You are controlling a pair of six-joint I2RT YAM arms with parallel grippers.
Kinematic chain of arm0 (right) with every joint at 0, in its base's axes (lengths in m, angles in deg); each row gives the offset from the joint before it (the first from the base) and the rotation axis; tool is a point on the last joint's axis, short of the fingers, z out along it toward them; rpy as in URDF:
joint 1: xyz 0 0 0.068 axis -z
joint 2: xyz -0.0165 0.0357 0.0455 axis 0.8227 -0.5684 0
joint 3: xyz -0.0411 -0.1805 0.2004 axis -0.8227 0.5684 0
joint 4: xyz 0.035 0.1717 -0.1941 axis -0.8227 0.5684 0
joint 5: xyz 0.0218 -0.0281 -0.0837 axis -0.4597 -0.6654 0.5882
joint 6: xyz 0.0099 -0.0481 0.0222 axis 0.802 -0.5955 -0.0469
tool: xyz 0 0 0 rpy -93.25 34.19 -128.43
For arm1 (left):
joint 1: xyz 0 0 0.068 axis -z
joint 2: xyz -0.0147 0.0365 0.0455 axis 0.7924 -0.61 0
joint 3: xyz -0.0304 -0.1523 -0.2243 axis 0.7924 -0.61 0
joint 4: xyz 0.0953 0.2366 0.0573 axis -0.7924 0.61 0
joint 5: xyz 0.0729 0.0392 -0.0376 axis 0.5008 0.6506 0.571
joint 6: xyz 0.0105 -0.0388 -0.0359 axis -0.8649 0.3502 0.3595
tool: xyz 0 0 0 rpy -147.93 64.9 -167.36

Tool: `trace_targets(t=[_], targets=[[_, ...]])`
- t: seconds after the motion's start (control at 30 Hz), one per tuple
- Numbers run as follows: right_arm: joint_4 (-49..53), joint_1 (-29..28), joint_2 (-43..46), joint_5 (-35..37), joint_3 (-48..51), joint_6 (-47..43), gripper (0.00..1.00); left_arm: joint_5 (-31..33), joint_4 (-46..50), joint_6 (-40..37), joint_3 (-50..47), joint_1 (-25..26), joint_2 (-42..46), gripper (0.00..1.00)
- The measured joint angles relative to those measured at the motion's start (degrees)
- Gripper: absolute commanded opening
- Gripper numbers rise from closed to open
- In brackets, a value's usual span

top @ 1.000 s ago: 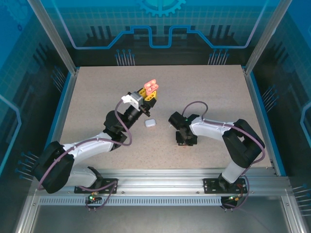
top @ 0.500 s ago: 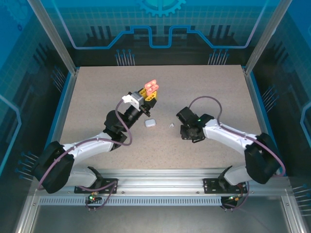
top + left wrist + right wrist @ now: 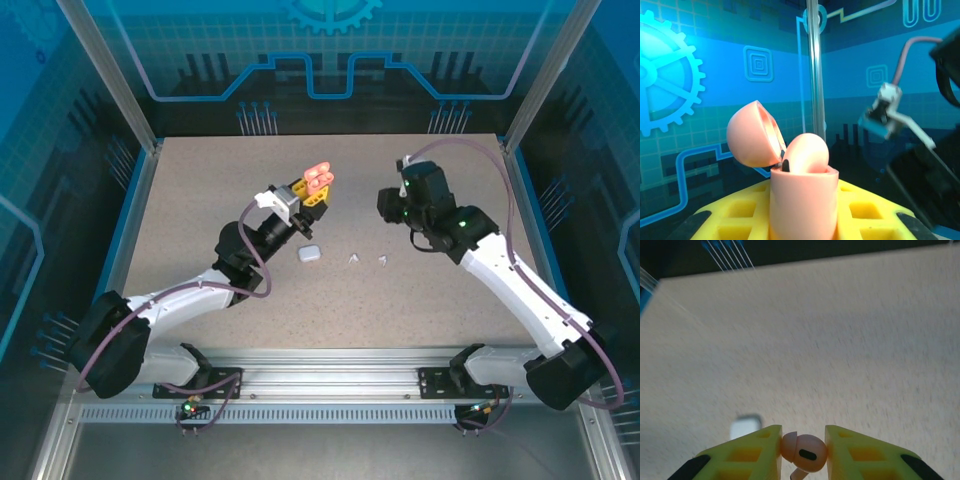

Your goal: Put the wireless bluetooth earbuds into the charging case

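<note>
Speckled table (image 3: 200, 200) with two arms at work. The left gripper (image 3: 305, 194) holds the pink case (image 3: 319, 178) raised over the middle of the table. Its jaws are clamped tight on the case body, and the lid (image 3: 752, 134) is hinged open and tipped back to one side. The right gripper (image 3: 803, 436), lifted clear of the table to the right of the case, has its jaws set narrow on a pink earbud (image 3: 805, 454), with the bulb between the pads and the stem below. A white case (image 3: 309, 253) lies on the table nearer the arm bases. A white earbud (image 3: 353, 258) and a second white earbud (image 3: 383, 260) lie just to its right, near each other but apart. Step in hand, as judged: carrying the pink earbud to the open case. To do it well, turn the stem toward the free well, approach from the side away from the lid, and ease the pinch only once the bud seats. A rounded pink form (image 3: 807, 152) at the case mouth may be an earbud already seated; this cannot be told.
</note>
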Motion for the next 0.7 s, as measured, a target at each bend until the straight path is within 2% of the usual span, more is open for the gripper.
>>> trace_targets(t=[0.27,0.7], targets=[[-7.8,0.1,0.0,-4.8,-7.2,-7.0,0.28,-4.4,0.4,0.0,2.5,0.0,-1.7,0.00],[-14.3,0.1,0.3,-12.0,-9.1,-11.5,0.28,-5.9,0.9,0.1,5.0,0.4,-5.0,0.00]])
